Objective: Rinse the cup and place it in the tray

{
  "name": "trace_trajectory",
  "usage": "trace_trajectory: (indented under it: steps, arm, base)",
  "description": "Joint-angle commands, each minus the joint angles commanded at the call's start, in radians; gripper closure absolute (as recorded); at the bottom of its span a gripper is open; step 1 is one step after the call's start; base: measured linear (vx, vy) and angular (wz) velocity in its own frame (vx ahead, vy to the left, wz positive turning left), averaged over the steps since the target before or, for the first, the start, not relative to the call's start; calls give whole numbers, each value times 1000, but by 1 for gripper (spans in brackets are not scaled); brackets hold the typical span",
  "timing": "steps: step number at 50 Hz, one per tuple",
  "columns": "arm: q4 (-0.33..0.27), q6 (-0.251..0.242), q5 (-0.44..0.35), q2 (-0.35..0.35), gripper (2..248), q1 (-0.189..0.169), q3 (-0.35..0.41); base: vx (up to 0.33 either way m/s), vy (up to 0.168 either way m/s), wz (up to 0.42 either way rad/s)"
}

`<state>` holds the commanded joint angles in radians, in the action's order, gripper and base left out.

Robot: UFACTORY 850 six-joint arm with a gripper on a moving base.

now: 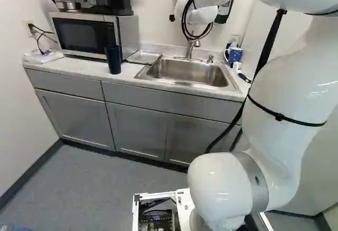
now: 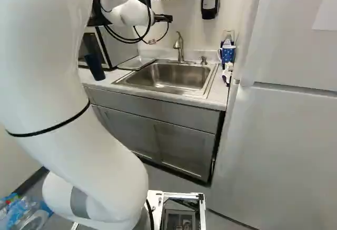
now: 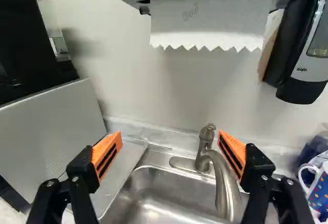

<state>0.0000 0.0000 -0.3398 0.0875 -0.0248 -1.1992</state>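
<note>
Currently, the end effector point(image 2: 163, 18) is facing the sink point(image 1: 185, 72), its 2 fingers standing apart. The dark cup point(image 1: 113, 59) is standing left of the sink, the tray point(image 1: 143, 57) lying between.

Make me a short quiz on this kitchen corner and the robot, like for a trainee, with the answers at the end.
1. Where does the tall dark-blue cup stand? (a) on the grey floor; (b) on the pale countertop; (c) on top of the white refrigerator.
2. True or false: the orange-padded black claw is open, with nothing gripped.
3. Fill in: the flat metal tray lies between the silver-and-black microwave and the stainless-steel ____.

Key: 1 b; 2 true; 3 sink.
</note>
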Motion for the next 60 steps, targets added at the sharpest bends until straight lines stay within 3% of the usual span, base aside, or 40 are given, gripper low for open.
trace_trajectory:
  steps: [60]
  arm:
    - [0, 0, 331, 318, 3, -34, -357]
  base:
    - [0, 0, 0]
